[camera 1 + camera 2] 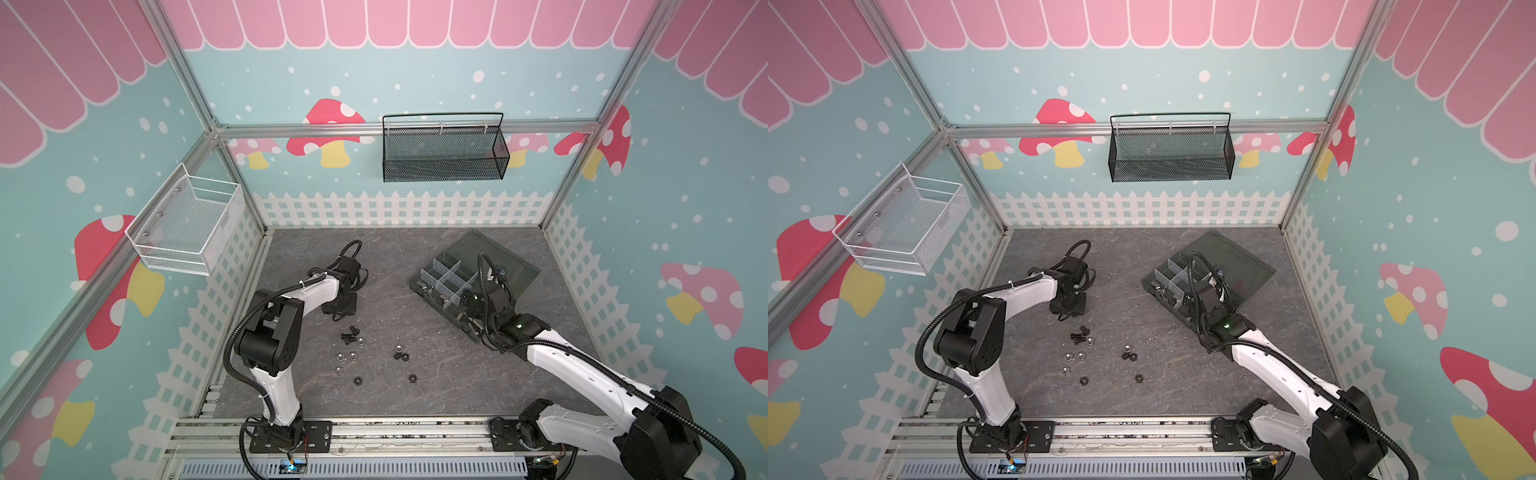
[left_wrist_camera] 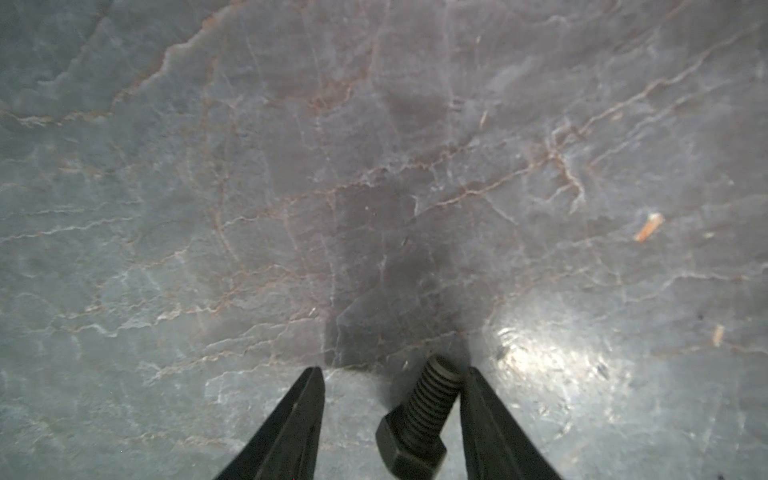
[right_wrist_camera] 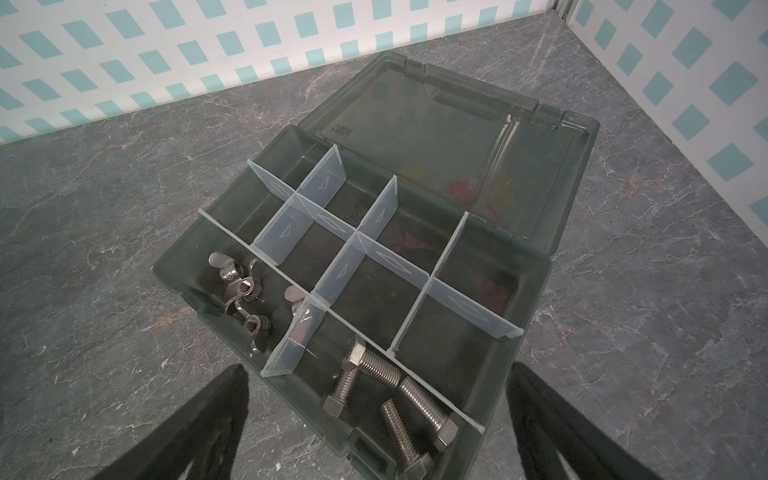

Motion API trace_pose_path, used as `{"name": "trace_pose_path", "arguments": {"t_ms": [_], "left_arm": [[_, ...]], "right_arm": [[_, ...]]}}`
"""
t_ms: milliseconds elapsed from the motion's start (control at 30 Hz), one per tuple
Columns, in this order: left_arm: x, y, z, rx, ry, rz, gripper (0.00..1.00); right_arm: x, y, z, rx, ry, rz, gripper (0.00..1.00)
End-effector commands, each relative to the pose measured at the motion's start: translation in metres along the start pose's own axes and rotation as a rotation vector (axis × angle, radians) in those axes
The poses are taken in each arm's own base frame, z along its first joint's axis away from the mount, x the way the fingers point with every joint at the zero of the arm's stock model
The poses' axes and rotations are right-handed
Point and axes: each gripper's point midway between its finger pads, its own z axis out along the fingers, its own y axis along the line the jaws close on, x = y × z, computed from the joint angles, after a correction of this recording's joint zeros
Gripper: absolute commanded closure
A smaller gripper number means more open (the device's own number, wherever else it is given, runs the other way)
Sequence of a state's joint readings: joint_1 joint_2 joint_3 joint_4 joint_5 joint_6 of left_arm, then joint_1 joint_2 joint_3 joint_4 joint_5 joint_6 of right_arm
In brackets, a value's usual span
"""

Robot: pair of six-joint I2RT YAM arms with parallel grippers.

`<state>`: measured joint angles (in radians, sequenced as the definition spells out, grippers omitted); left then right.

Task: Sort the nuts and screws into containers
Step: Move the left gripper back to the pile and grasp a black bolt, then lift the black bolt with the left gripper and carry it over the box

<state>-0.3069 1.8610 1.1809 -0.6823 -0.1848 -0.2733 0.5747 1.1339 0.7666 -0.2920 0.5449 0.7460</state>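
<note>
Screws (image 1: pixel 350 334) & nuts (image 1: pixel 401 355) on table (image 1: pixel 436 386), L of organizer box (image 1: pixel 521 268).

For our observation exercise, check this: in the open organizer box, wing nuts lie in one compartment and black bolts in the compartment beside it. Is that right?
Not quite: the bolts in the organizer box are silver, not black, as the right wrist view shows. The wing nuts do lie in the compartment beside them, and the lid stands open.
</note>
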Motion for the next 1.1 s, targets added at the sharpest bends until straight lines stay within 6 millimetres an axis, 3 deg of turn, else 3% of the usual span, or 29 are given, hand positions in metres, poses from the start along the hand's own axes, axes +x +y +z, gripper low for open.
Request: {"name": "trace_pose_path", "arguments": {"t_ms": [0,667,1067], "left_arm": [[0.015,-0.001,0.015,0.016,0.069,-0.002,0.52],[0.038,-0.013,0.011,0.133,0.137,-0.092,0.63],[0.038,-0.011,0.010,0.122,0.133,-0.109,0.80]], "right_arm": [[-0.009,-0.001,-0.001,0.018,-0.014,0.031,0.02],[-0.010,-0.003,-0.004,0.020,-0.016,0.046,0.02],[-0.012,-0.004,-0.006,0.024,-0.023,0.053,0.02]]}}
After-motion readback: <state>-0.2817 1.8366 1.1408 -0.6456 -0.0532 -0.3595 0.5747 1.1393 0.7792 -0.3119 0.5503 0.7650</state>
